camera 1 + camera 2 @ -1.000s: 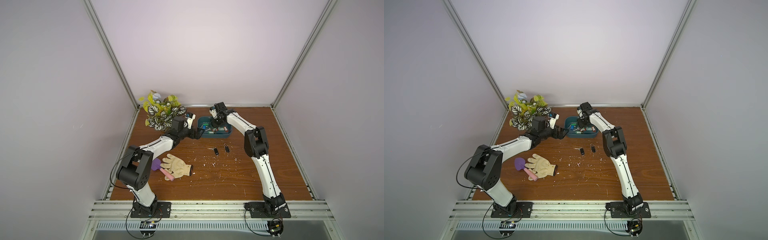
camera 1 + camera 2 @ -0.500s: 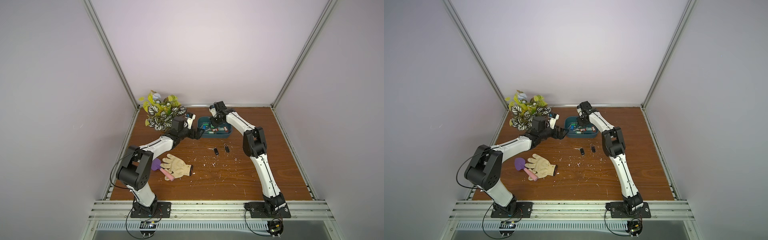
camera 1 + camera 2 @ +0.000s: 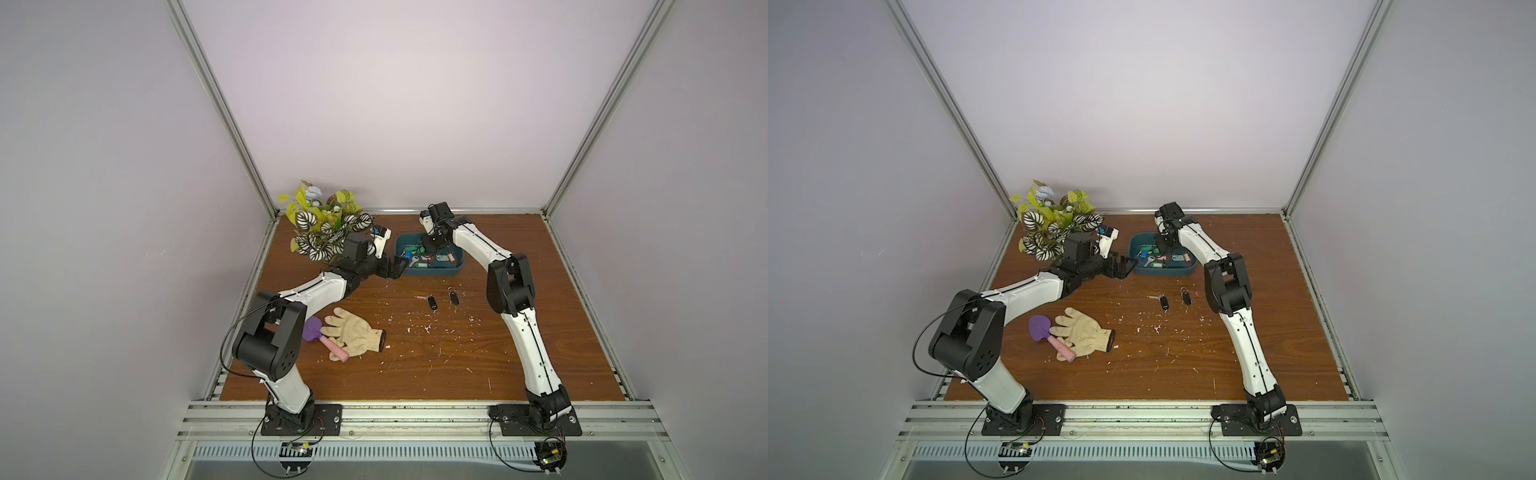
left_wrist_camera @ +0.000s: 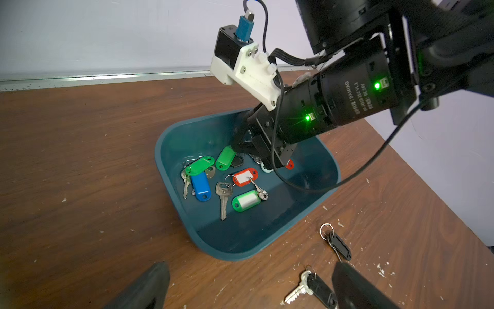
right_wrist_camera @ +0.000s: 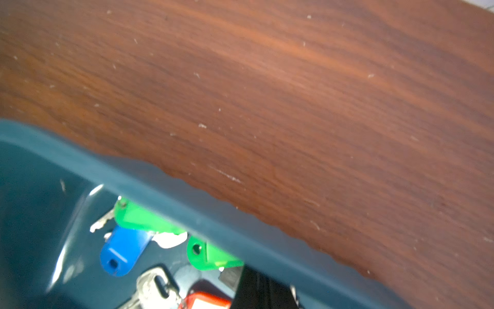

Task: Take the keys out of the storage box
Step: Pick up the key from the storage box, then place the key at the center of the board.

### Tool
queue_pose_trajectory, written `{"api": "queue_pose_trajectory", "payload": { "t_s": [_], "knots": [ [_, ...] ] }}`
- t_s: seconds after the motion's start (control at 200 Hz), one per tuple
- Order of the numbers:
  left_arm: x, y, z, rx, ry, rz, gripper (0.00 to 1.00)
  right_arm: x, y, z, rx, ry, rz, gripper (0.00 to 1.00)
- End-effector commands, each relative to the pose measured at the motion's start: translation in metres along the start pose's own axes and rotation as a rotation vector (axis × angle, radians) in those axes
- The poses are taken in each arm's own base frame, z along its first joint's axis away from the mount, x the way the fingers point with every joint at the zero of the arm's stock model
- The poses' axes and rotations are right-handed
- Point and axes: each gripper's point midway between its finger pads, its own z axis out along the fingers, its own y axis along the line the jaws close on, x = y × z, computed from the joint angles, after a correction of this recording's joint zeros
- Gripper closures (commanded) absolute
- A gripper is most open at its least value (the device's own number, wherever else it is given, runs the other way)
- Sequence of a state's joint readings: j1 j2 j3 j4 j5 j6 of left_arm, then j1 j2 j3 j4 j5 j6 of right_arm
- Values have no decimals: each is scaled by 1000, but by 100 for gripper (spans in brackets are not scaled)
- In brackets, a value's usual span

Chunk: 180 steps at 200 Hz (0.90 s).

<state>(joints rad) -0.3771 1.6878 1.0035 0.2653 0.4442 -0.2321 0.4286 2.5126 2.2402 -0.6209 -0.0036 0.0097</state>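
Note:
The dark teal storage box (image 3: 432, 274) (image 3: 1163, 273) stands at the back middle of the table. Several keys lie in it, with green (image 4: 200, 166), blue (image 4: 201, 186) and red (image 4: 244, 176) tags. My right gripper (image 3: 428, 249) (image 4: 236, 148) reaches down into the box with its jaws shut. Its tips sit at the end of a green tag (image 4: 226, 157) (image 5: 213, 256); whether anything is pinched does not show. My left gripper (image 3: 392, 268) (image 4: 248, 289) stands open and empty just outside the box's near left corner. Two black-tagged keys (image 3: 432, 302) (image 3: 454, 297) lie on the table in front of the box.
A leafy potted plant (image 3: 324, 224) stands behind the left arm at the back left. A purple and pink scoop (image 3: 320, 336) lies with its handle over a cream glove at the front left. White flecks (image 3: 424, 328) are scattered mid-table. Walls enclose three sides.
The right gripper's jaws have closed inside the box. The left arm has stayed where it was.

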Motion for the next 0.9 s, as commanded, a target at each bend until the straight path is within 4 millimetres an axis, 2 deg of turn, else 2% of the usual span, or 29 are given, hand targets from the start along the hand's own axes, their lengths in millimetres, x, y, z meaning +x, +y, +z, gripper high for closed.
{"api": "queue_pose_trajectory", "payload": {
  "t_s": [0.0, 0.185, 0.37, 0.495, 0.56, 0.746, 0.896],
  "knots": [
    [-11, 3, 0, 5, -16, 10, 1, -29, -4, -51, 4, -88, -6, 100],
    [-12, 0, -1, 18, -22, 8, 1, -32, -1, -72, -23, -127, 3, 100],
    [-14, -3, -2, 29, -32, 4, 1, -41, -6, -95, -33, -198, 36, 100],
    [-17, -2, -4, 17, -44, 0, 1, -38, -3, -109, -55, -214, 42, 100],
    [-18, -1, -5, 9, -50, -5, 1, -34, -1, -123, -70, -224, 42, 100],
    [-20, -4, -3, -5, -52, -13, 1, 8, 13, -172, -147, -269, 68, 100],
    [-22, -8, -2, -37, -58, -8, 1, 72, 25, -202, -207, -251, 156, 100]
  ]
}}
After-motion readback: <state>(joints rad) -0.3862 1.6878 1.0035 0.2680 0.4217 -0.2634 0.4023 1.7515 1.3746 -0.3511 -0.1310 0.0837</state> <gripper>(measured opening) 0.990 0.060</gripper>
